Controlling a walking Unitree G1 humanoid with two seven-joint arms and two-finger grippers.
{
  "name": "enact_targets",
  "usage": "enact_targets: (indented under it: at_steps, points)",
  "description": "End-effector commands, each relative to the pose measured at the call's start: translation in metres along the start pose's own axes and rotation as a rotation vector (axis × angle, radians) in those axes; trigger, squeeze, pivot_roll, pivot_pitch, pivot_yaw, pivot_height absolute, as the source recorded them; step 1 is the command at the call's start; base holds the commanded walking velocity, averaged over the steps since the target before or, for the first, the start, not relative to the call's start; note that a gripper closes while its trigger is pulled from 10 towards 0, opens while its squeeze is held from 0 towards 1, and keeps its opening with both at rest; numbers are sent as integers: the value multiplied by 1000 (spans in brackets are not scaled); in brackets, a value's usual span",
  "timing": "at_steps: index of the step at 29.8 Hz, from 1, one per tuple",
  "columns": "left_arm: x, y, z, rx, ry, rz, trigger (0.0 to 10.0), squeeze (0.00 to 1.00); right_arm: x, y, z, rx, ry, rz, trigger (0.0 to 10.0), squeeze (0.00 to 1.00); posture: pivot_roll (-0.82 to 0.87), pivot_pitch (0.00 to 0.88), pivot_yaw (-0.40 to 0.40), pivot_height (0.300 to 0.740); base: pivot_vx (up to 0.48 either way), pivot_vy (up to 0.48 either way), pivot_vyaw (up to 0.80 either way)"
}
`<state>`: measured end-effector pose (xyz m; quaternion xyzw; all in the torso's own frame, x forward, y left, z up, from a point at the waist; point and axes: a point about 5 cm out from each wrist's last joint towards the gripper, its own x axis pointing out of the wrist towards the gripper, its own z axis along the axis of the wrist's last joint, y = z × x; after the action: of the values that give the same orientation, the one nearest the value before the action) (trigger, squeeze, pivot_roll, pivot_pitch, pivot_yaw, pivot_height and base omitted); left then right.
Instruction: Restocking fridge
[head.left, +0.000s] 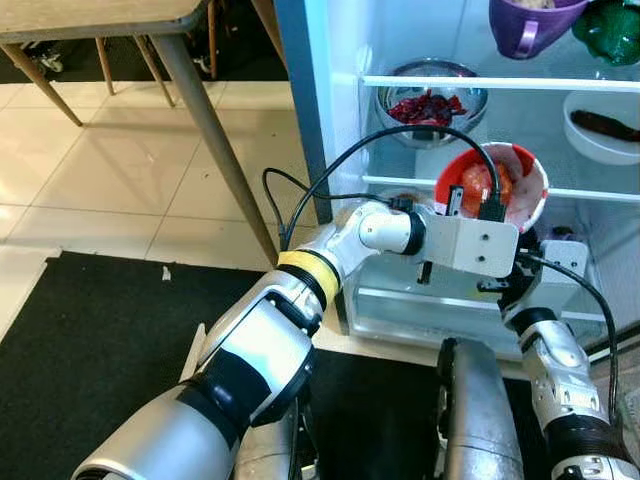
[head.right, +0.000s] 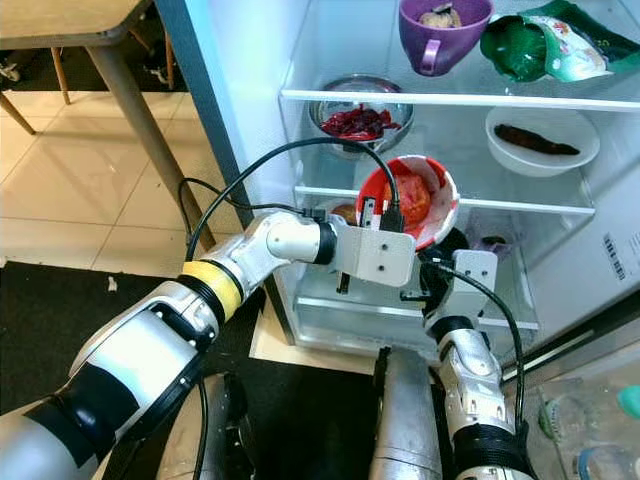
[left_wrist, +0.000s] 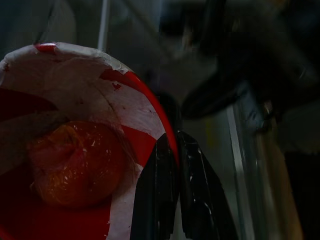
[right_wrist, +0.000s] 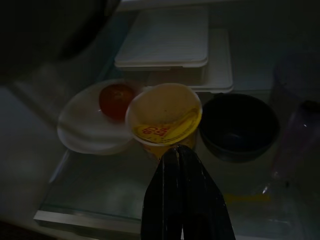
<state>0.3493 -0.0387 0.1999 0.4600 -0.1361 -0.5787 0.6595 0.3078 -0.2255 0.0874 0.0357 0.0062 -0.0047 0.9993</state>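
The left gripper (left_wrist: 172, 165), its fingers pinching the rim, is carrying a red-and-white bowl (head.right: 408, 200) with a wrapped tomato (left_wrist: 75, 162) at the open fridge (head.right: 300, 95), tilted before its middle shelf (head.right: 520, 205). The right gripper (right_wrist: 181, 165), fingers pressed together and empty, is hovering over a lower shelf beside a yellow cup (right_wrist: 165, 117). Placement appears under way; the next move likely calls for levelling the bowl over a free spot.

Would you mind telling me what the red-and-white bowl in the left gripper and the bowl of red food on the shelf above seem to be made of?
The red-and-white bowl, pinched at its rim by the left gripper, looks like thin paper or plastic: matte, crinkled white edge. The bowl of red food looks like polished metal, probably steel: shiny, reflective grey wall.
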Motion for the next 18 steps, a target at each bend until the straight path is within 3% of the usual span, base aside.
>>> enact_targets:
  at_steps: [1,8,18]
  points:
    - [-2,10,1,20,31,46,10000,0,-5,-1,-5,13,22,-20,10000,0,-104,280,117,515,0,0,0]
    - [-11,26,-11,18,148,179,10000,0,-8,-6,-1,9,13,-44,10000,0,-107,290,117,515,0,0,0]
    - [-23,51,-15,-65,202,389,10000,0,-11,-5,5,5,1,-55,10000,0,-115,311,119,515,0,0,0]
